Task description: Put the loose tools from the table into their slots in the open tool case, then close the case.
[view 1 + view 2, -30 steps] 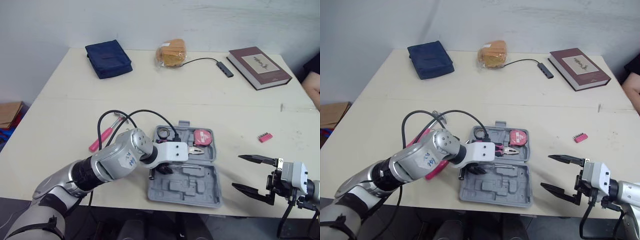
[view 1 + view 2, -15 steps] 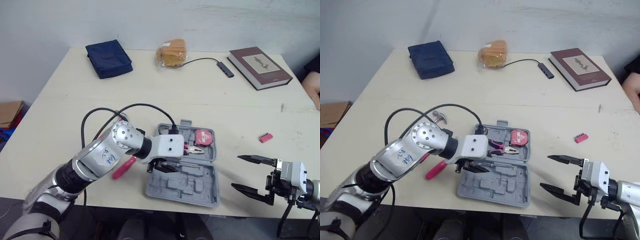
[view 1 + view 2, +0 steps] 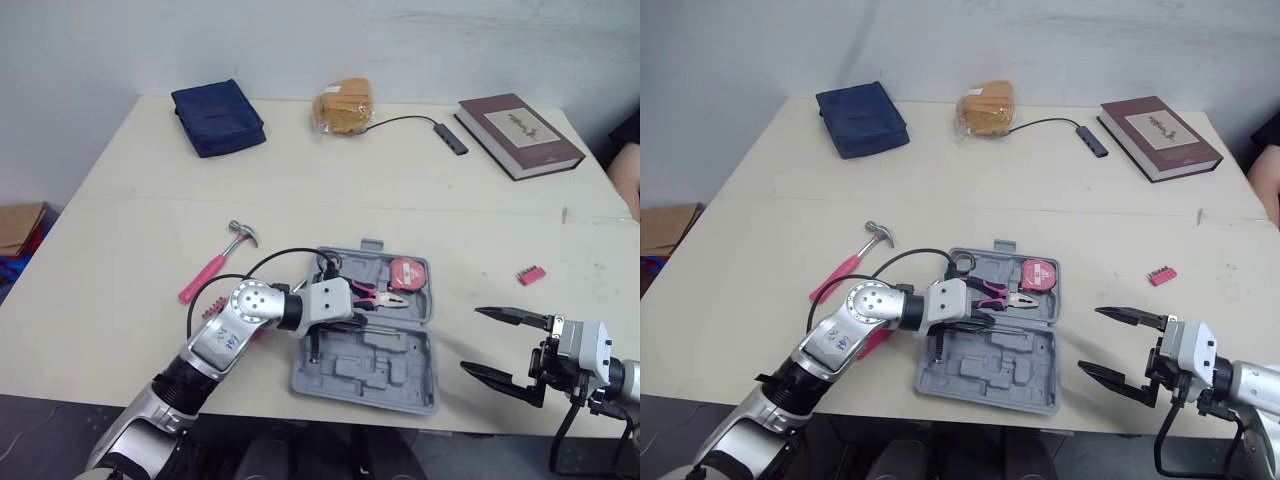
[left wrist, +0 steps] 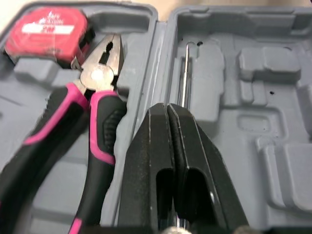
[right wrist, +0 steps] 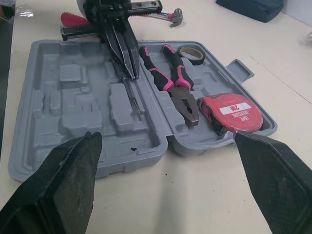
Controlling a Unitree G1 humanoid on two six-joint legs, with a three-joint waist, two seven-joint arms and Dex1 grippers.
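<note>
The grey tool case (image 3: 370,372) lies open near the table's front edge. In its lid half sit pink-handled pliers (image 3: 375,293), a red tape measure (image 3: 407,273) and a tape roll (image 3: 328,265). My left gripper (image 3: 345,318) is low over the case's hinge, shut on the thin metal shaft of a screwdriver (image 4: 184,73) that lies along a slot in the tray half. A pink-handled hammer (image 3: 215,260) lies on the table left of the case. A small red bit holder (image 3: 531,274) lies to the right. My right gripper (image 3: 505,345) hovers open and empty right of the case.
At the back of the table are a blue pouch (image 3: 217,117), a bagged bun (image 3: 343,105), a cable adapter (image 3: 448,137) and a brown book (image 3: 519,133). A red item (image 3: 210,310) lies partly under my left forearm. A person's hand (image 3: 628,170) shows at the right edge.
My left arm has shifted toward the front edge, uncovering the hammer. Its gripper has stayed low over the case near the hinge. The right gripper has not moved.
</note>
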